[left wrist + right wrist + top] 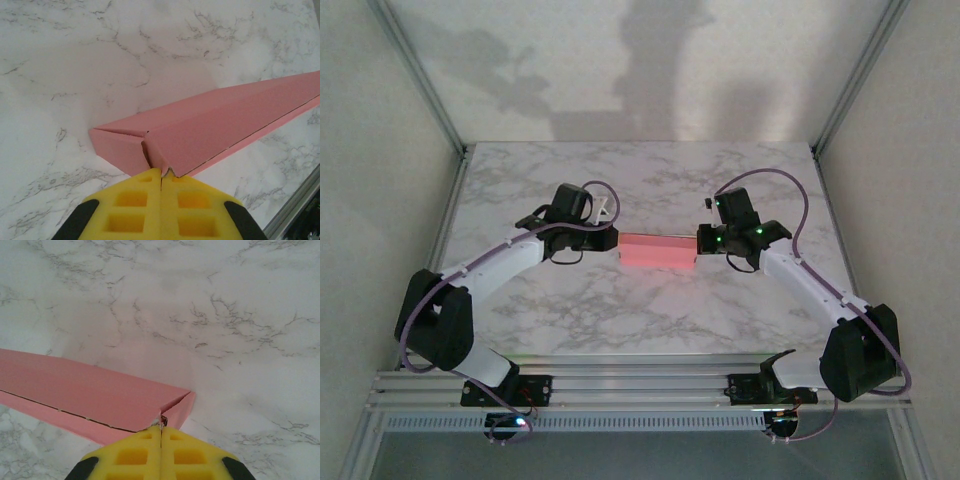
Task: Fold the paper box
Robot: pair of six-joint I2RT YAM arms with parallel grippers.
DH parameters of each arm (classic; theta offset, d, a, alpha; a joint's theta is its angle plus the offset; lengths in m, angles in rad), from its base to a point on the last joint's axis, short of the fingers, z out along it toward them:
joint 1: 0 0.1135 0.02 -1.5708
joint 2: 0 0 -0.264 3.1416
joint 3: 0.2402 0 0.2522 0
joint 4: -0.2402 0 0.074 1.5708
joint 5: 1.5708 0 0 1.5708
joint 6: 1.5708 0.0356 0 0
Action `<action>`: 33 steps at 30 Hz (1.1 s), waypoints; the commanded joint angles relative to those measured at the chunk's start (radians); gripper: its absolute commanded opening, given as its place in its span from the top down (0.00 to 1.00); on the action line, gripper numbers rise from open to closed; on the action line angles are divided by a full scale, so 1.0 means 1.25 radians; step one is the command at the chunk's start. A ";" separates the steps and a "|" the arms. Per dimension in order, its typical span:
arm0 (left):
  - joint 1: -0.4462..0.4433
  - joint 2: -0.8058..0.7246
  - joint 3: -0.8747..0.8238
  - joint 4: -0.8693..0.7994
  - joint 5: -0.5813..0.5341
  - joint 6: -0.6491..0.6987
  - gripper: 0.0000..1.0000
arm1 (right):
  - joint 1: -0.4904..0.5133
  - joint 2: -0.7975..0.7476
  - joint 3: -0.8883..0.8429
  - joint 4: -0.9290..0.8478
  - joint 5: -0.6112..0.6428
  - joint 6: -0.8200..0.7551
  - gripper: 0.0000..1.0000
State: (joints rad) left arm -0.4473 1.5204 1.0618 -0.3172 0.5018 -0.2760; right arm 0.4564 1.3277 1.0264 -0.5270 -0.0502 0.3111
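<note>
The paper box (657,250) is held up pink side out over mid-tabletop (650,180). The left hand (161,175) and right hand (161,429) are each pressed together, tips against its opposite ends. Uneven pushing could buckle the thin card or pop an end flap open.

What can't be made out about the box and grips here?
Left wrist view: the paper box runs off the right edge; the shut left gripper hides whether it pinches cardboard.
Right wrist view: box cut by left edge; shut right gripper hides the same.
Top view: flap seams too small.
</note>
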 commanded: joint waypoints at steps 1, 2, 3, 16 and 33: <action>-0.005 0.028 0.000 -0.108 -0.072 0.007 0.96 | 0.003 -0.013 -0.009 -0.041 -0.006 0.016 0.94; -0.005 0.029 0.000 -0.109 -0.076 0.008 0.96 | 0.003 -0.012 -0.009 -0.042 -0.008 0.017 0.93; -0.007 0.028 0.000 -0.111 -0.080 0.008 0.97 | 0.005 -0.010 -0.010 -0.044 -0.007 0.020 0.93; -0.021 0.037 0.008 -0.107 -0.081 0.000 0.97 | 0.009 -0.004 0.002 -0.037 -0.039 0.083 0.94; -0.040 0.047 0.012 -0.105 -0.088 -0.009 0.97 | 0.021 0.017 0.042 -0.055 -0.051 0.183 0.97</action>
State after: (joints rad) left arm -0.4774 1.5360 1.0912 -0.3416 0.4217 -0.2771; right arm 0.4618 1.3319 1.0389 -0.5522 -0.0818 0.5083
